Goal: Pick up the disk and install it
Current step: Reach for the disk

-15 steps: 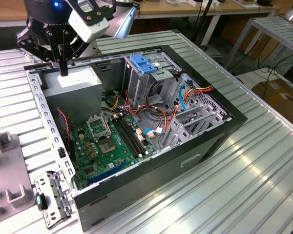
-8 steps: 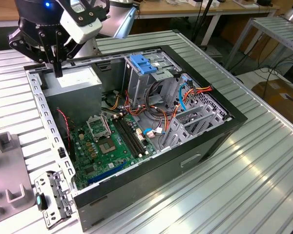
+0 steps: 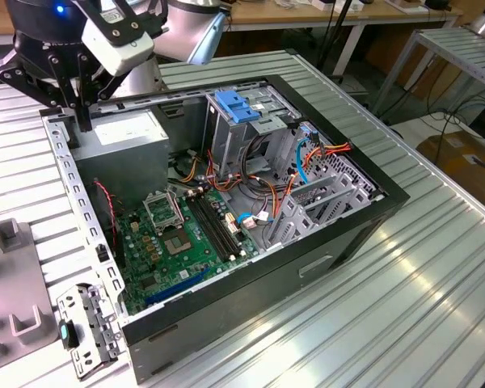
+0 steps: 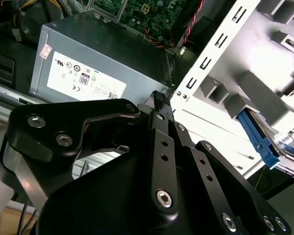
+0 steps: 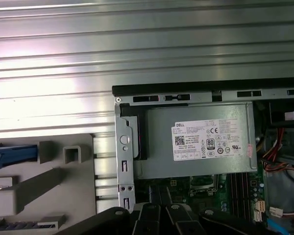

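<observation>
Step in hand looks like the approach for the pick-up, nothing grabbed yet. The gripper point(image 3: 82, 121) is hanging over a corner of the open computer case point(image 3: 392, 198), above the grey power supply point(image 5: 196, 142), toward the exterior view's left. In the second wrist view its fingers point(image 4: 161, 147) are sitting pressed together with nothing between them, so it is carrying nothing. The disk point(image 4: 272, 144) is lying outside the case on the grey fixture point(image 4: 264, 58) beside the case wall, cut off at the frame edge, blue rail showing, well apart from the fingertips. A bare blue caddy point(image 3: 238, 105) is sitting on the drive cage. My read: the grab is calling for fingers spread first and the arm over the fixture, lined up across the disk's sides.
</observation>
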You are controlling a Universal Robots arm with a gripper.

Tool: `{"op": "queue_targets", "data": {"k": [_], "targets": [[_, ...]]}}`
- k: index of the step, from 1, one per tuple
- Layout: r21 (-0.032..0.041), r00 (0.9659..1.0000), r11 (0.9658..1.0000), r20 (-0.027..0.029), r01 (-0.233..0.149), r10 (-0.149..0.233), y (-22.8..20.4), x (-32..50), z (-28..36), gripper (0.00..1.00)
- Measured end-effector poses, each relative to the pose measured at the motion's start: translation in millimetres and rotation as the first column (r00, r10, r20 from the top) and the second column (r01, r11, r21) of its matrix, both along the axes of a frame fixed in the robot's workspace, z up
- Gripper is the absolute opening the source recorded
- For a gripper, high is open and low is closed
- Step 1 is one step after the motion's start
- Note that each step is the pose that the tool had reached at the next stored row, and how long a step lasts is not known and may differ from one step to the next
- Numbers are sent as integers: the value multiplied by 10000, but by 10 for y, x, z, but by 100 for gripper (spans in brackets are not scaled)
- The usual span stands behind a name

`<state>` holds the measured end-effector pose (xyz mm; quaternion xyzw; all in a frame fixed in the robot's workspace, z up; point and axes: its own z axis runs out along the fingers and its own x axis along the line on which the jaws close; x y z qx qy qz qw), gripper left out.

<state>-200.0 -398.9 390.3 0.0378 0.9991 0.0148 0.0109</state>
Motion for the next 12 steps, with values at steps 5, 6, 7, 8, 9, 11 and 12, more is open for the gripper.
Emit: {"op": "queue_targets", "data": {"k": [5, 6, 7, 8, 9, 11, 12], "targets": [[0, 10000, 10000, -46, 0, 0, 0, -64, -10, 11], [-1, 10000, 10000, -51, 0, 0, 0, -71, -11, 11], [0, 10000, 10000, -54, 0, 0, 0, -77, -12, 11], [0, 10000, 10000, -57, 0, 0, 0, -83, -13, 11], [-1, 10000, 10000, -65, 0, 0, 0, -95, -14, 11], [-1, 10000, 10000, -70, 0, 0, 0, -110, -16, 11], [0, 10000, 10000, -75, 0, 0, 0, -123, -18, 11]]}}
